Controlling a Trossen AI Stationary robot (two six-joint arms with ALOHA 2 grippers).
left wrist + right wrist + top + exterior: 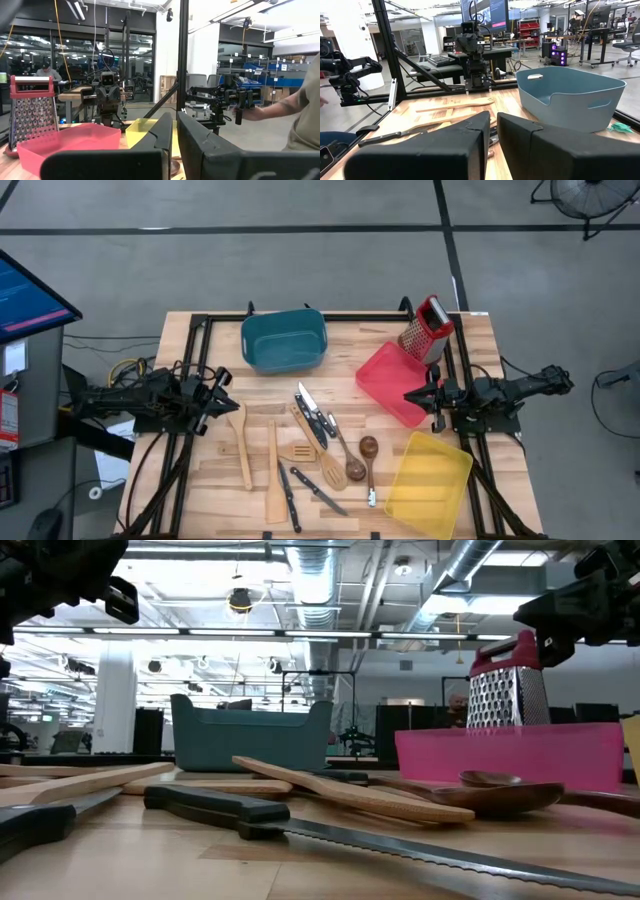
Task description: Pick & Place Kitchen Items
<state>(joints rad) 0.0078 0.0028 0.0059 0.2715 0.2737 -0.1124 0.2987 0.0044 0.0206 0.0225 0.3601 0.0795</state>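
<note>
The kitchen items lie flat in a loose heap mid-table. Among them are pale wooden spatulas (pixel 243 446), a slotted turner (pixel 300 452), black-handled knives (pixel 312 412) and dark-bowled spoons (pixel 368 452). In the low view a serrated knife (pixel 300 830) lies nearest. My left gripper (pixel 228 391) hovers above the table's left side, left of the heap, shut and holding nothing (pixel 175 142). My right gripper (pixel 411 395) hovers at the right side over the red bin's edge, slightly open and holding nothing (pixel 494 142).
A teal bin (pixel 283 340) stands at the far middle, a red bin (pixel 392 380) at the right and a yellow bin (pixel 430 483) at the near right. A steel grater (pixel 427 328) stands behind the red bin. A person's arm (pixel 295 112) shows beyond the table.
</note>
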